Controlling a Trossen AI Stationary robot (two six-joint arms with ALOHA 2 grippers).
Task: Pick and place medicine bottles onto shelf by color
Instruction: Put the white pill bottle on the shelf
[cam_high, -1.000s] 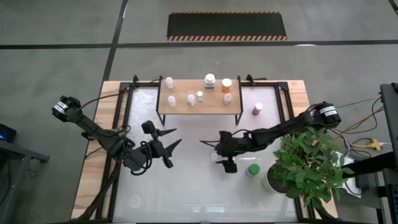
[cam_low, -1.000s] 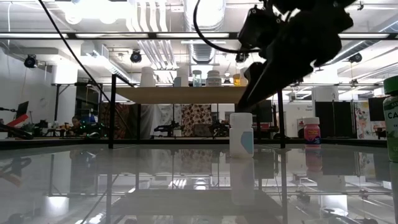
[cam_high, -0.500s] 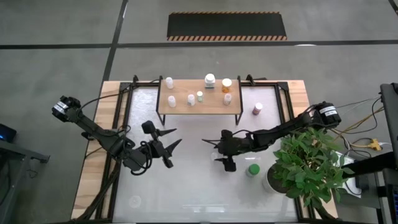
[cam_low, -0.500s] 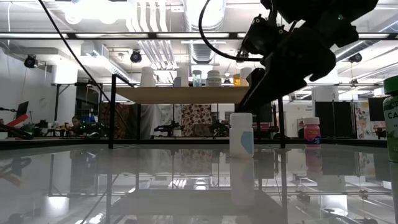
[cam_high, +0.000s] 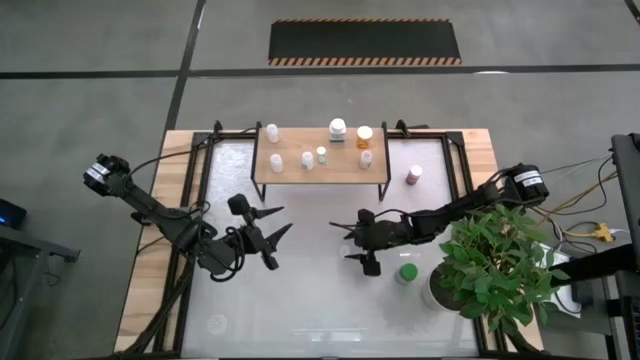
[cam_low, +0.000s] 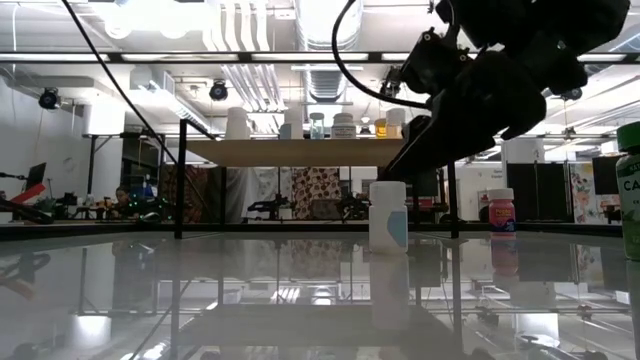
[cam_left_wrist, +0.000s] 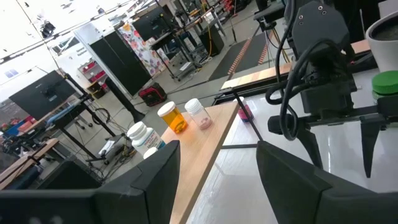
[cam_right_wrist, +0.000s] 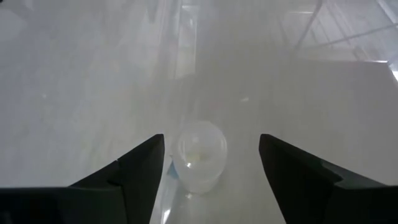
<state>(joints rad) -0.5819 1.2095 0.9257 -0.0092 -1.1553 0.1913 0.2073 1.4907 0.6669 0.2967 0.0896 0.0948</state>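
Observation:
A white bottle with a pale cap and blue label stands upright on the glossy tabletop. My right gripper hovers just above it, open and slanting down, one finger on either side of the cap without touching it. In the high view the right gripper is near the table's middle. My left gripper waits open, left of centre, held above the table. The wooden shelf at the far side carries several white bottles and an orange bottle.
A pink bottle stands on the table right of the shelf. A green-capped bottle stands close to my right arm, beside the potted plant. Black shelf legs rise from the table.
My right gripper has sunk toward the white bottle and tipped its fingers closer to level. The bottle has stayed where it was.

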